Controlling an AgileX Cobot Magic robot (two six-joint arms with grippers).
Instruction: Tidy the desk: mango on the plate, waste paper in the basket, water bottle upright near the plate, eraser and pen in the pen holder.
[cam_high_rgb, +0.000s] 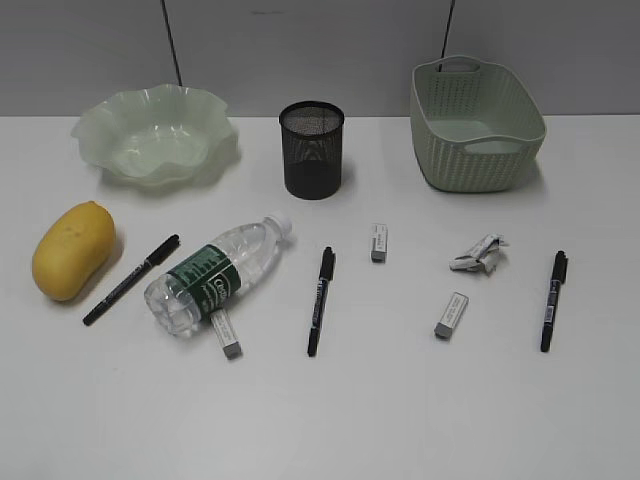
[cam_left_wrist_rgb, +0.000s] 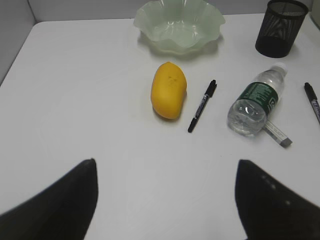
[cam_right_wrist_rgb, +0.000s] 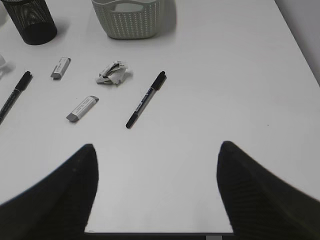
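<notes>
The mango (cam_high_rgb: 72, 250) (cam_left_wrist_rgb: 169, 90) lies on the desk (cam_high_rgb: 380, 400) at the left, in front of the wavy plate (cam_high_rgb: 155, 133) (cam_left_wrist_rgb: 180, 25). The water bottle (cam_high_rgb: 220, 272) (cam_left_wrist_rgb: 257, 100) lies on its side over an eraser (cam_high_rgb: 227, 335). Three pens (cam_high_rgb: 130, 280) (cam_high_rgb: 320, 300) (cam_high_rgb: 554, 300) and two more erasers (cam_high_rgb: 379, 242) (cam_high_rgb: 451, 315) lie scattered. The waste paper (cam_high_rgb: 478, 253) (cam_right_wrist_rgb: 112, 73) sits in front of the basket (cam_high_rgb: 475, 120) (cam_right_wrist_rgb: 127, 17). The pen holder (cam_high_rgb: 312, 148) (cam_right_wrist_rgb: 31, 20) stands at the back centre. My left gripper (cam_left_wrist_rgb: 165, 167) and right gripper (cam_right_wrist_rgb: 157, 152) are open, empty, near the front edge.
A grey wall runs behind the desk. The desk's front edge shows low in the right wrist view (cam_right_wrist_rgb: 160, 233). Two dark cables (cam_high_rgb: 172, 45) hang along the wall behind the plate and the basket.
</notes>
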